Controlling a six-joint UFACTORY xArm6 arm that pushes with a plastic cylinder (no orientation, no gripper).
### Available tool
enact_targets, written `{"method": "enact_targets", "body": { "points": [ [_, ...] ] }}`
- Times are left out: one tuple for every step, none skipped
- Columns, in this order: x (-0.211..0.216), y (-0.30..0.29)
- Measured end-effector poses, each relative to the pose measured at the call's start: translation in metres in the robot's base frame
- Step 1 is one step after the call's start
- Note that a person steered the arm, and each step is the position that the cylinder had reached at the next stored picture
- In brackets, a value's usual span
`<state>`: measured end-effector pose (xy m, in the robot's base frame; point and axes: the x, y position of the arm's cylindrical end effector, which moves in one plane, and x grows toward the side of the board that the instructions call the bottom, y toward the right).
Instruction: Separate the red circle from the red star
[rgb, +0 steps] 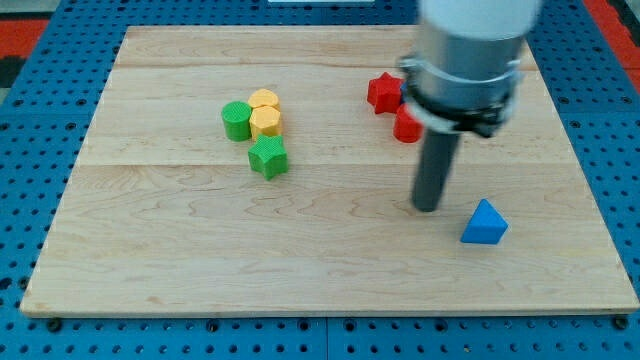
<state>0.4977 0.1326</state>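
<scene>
No pincer was in view. My tip sat below the red circle, which touched the red star. You needed to wedge between them.

High oblique view over board

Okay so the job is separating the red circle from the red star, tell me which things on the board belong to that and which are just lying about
Belongs to the job:
- red star-shaped block
- red circle block, partly hidden behind the arm
- my tip, toward the view's bottom from both reds, left of the blue block

Just lying about:
- blue triangular block
- green round block
- green star-like block
- two yellow blocks
- wooden board
</scene>
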Motion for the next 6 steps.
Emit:
{"method": "enact_targets", "body": {
  "points": [
    [0.016, 0.031],
    [0.038, 0.031],
    [-0.021, 0.008],
    [-0.046, -0.083],
    [-0.120, -0.088],
    [-0.152, -0.050]
  ]
}}
